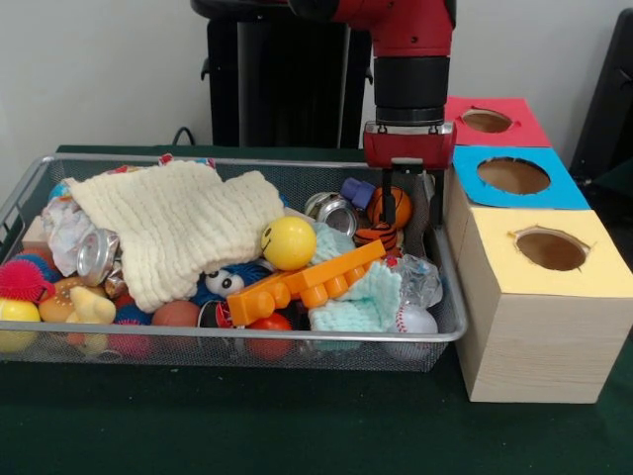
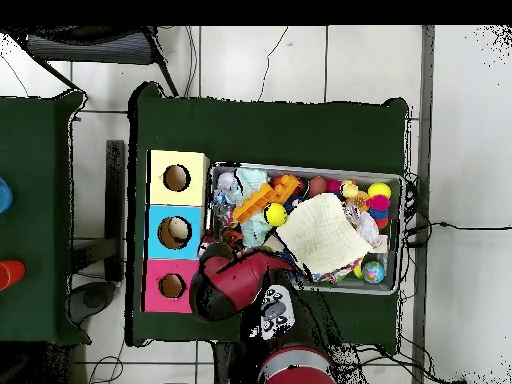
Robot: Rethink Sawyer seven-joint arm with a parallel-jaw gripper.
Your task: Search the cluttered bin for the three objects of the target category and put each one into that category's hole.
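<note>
Green table — bin point(image 1: 237, 339) long axis left-right; end effector point(image 1: 413, 213) inside, finger state unclear.

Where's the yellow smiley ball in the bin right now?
Front view: the yellow smiley ball lies mid-bin, against the cream cloth's right edge, just above the orange toy brick.

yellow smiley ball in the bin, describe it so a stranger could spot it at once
Start at the silver wire-mesh bin. Near its middle, a round yellow smiley-face ball sits at the right edge of the cream knitted cloth, above the long orange toy brick. Nothing else there has a smiley face.
</note>
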